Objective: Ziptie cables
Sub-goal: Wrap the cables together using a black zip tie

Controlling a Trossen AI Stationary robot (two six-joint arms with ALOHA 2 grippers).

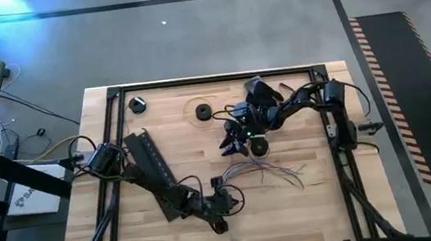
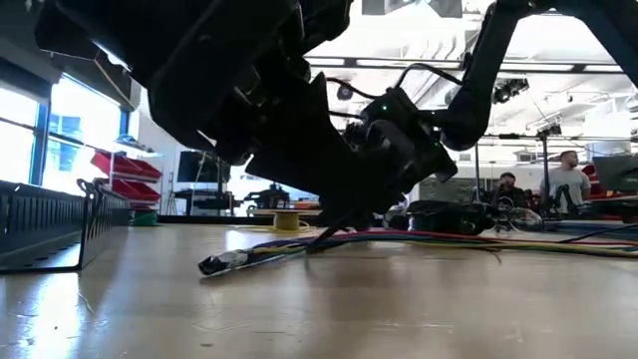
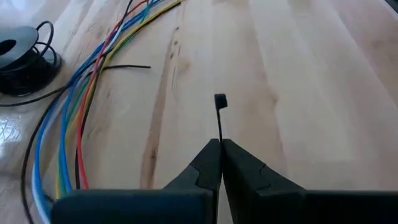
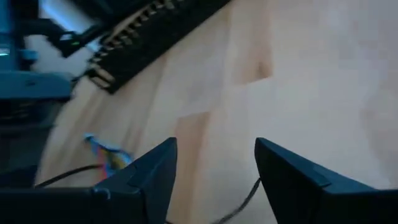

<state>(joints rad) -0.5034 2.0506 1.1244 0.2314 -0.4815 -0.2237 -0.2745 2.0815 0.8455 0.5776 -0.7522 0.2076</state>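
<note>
From the high view, my left gripper (image 1: 220,212) sits low in the frame, left of centre, on the table (image 1: 324,198). In its wrist view the fingers are pinched fully together on a thin black zip tie (image 3: 220,118), whose square head stands just clear of the fingertips. My right gripper (image 1: 230,141) is at centre frame with its fingers spread wide and nothing between them.

The cables (image 1: 267,170) lie loose on the table, fanned out just below the right gripper and right of the left one. Their near end shows at lower centre-left of the low view.

Risks as I judge them:
- The bundle is unbound and splayed; a stray wire may be left outside the loop.
- The tie is held by a narrow pinch and could twist or slip when pressed against the wood.
- A black spool (image 1: 259,145) lies just beside the right gripper and could be knocked.
</note>
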